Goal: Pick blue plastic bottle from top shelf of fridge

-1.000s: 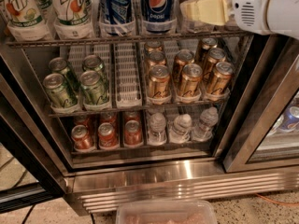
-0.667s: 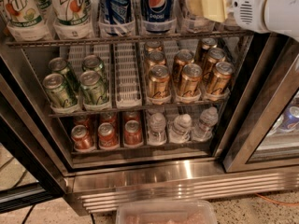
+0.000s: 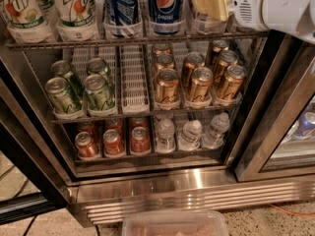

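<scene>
- Your gripper [image 3: 209,5] is at the upper right of the fridge [image 3: 256,107], level with the top shelf [image 3: 133,40] and reaching in from the right on its white arm [image 3: 275,6].
- You cannot tell from this view whether the gripper is spread or closed.
- The blue plastic bottle [image 3: 205,25] stands at the right end of the top shelf, directly behind the gripper. Only its clear lower end shows, seated in a plastic cup.
- Just to its left on the same shelf you have two dark blue Pepsi bottles [image 3: 165,4], then two white-and-green 7UP bottles [image 3: 74,6] further left.
- One rack down, green cans [image 3: 98,90] sit on the left and golden cans [image 3: 199,82] on the right, with a bare white ribbed divider [image 3: 134,82] between them.
- On the lowest rack, red cans [image 3: 113,141] are on the left and small clear water bottles [image 3: 189,134] on the right.
- The ribbed steel base [image 3: 172,193] runs below the racks, and a translucent plastic container [image 3: 174,222] sits on the floor in front of it.
</scene>
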Robot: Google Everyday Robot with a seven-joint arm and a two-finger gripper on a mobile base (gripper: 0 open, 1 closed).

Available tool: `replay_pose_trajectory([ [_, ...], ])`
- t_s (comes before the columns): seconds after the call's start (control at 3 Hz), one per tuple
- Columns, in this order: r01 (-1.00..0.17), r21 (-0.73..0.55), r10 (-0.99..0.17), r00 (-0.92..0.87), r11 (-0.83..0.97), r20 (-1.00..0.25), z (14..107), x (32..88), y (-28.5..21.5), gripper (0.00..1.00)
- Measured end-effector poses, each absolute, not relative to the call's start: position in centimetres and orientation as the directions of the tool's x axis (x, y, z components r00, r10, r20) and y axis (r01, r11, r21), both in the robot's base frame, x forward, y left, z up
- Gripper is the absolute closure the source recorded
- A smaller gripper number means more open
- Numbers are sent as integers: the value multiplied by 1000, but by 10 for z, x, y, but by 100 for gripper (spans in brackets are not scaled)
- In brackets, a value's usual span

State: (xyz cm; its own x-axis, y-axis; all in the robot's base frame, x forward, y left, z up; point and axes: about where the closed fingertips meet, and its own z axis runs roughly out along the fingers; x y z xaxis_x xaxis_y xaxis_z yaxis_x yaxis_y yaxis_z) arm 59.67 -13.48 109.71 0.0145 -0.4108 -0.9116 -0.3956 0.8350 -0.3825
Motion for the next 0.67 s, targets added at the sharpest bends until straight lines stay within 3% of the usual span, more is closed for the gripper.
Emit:
replay_pose_trajectory([
  [0.67, -402, -380, -413, 3, 833, -911, 1091, 607, -131, 41],
])
